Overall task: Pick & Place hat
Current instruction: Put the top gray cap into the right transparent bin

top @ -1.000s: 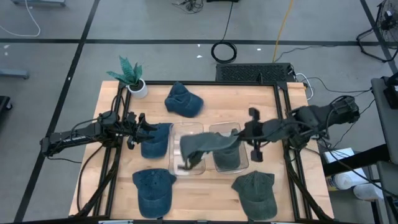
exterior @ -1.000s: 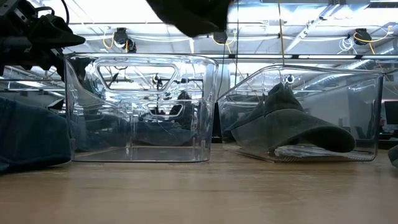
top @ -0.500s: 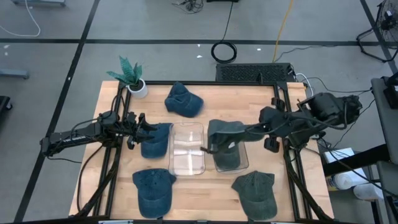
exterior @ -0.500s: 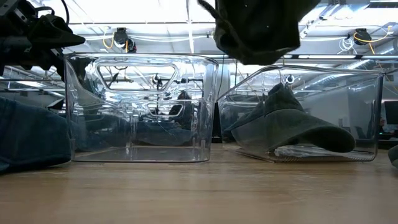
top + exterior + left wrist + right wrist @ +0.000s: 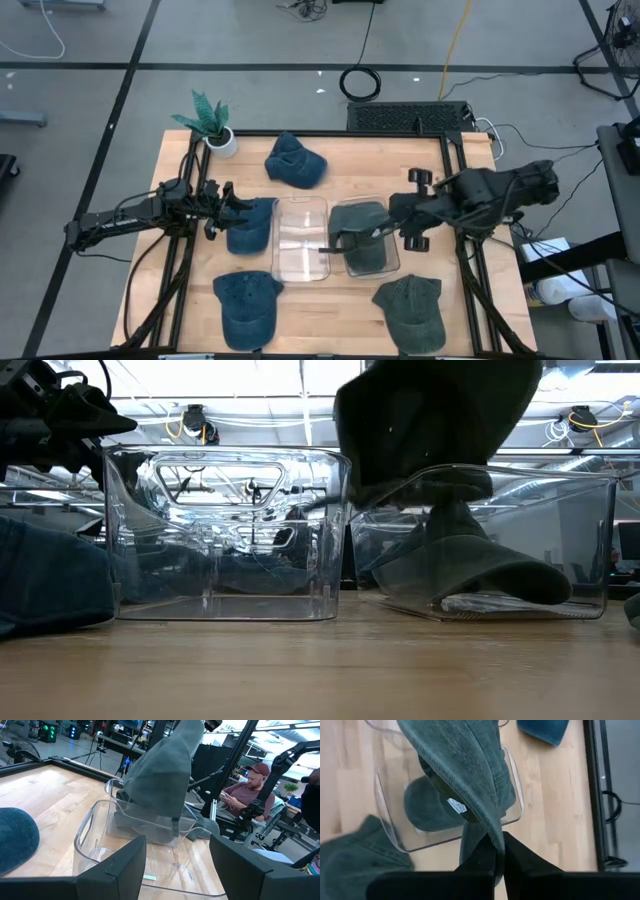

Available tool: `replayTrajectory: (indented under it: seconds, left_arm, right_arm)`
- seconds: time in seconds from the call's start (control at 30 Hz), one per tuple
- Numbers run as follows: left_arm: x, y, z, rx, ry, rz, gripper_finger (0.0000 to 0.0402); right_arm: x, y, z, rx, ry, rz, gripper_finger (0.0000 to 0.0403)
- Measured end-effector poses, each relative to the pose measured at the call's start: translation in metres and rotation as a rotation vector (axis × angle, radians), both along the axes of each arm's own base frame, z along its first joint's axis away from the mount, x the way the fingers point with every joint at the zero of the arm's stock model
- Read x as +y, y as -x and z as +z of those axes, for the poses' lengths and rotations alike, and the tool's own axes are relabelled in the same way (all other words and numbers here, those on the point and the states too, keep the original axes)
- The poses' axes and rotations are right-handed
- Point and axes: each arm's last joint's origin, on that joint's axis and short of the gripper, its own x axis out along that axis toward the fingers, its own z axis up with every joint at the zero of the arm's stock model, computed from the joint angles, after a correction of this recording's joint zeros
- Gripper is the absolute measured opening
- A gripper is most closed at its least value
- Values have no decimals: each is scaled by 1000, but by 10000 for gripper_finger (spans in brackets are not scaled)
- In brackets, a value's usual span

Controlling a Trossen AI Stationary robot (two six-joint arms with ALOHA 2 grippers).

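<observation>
Right gripper (image 5: 494,851) is seen clamped on the edge of a green hat (image 5: 465,765); the pinch itself shows only in the right wrist view, where the fabric runs up from between the shut fingers and a white label shows inside the crown. In the high view the green hat (image 5: 360,222) is held over the right clear bin (image 5: 392,262). The low view adds what the overhead does not: the hat (image 5: 430,420) hangs with its long axis near vertical, lower edge dipping just inside the bin's rim (image 5: 560,472), above a second green hat (image 5: 470,565) already lying on the bin floor, brim toward the picture's right.

The left wrist view shows the hanging hat (image 5: 160,780) from the side, tilted, above the right bin; a seated person in a cap (image 5: 245,790) is seen in the room beyond.

Left gripper (image 5: 222,209) rests open at the counter's left side, just beside a blue hat (image 5: 250,224) that lies against the empty left clear bin (image 5: 301,205).

Elsewhere on the counter (image 5: 350,155): a blue hat (image 5: 295,162) at the back, another blue hat (image 5: 246,309) at the front left, a green hat (image 5: 412,310) at the front right, a potted plant (image 5: 214,122) at the back left corner. Nothing stands between the held hat and the bin opening.
</observation>
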Motion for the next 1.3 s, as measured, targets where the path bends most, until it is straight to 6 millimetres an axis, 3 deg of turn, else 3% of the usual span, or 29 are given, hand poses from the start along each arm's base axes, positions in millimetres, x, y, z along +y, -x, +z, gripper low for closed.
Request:
replayTrajectory:
  seconds: [0.23, 0.77, 0.9, 1.1, 1.3]
  left_arm:
    - [0, 0, 0, 0, 0, 0, 228]
    - [0, 0, 0, 0, 0, 0, 228]
    - [0, 0, 0, 0, 0, 0, 228]
    - [0, 0, 0, 0, 0, 0, 228]
    - [0, 0, 0, 0, 0, 0, 228]
  right_arm:
    - [2, -13, -9, 43, 121, 66, 0]
    - [3, -9, -7, 31, 28, 16, 0]
    - [4, -8, -10, 34, 72, 24, 0]
    - [-3, -4, -14, 53, 123, 32, 0]
    - [-7, 15, -16, 77, 1, 44, 0]
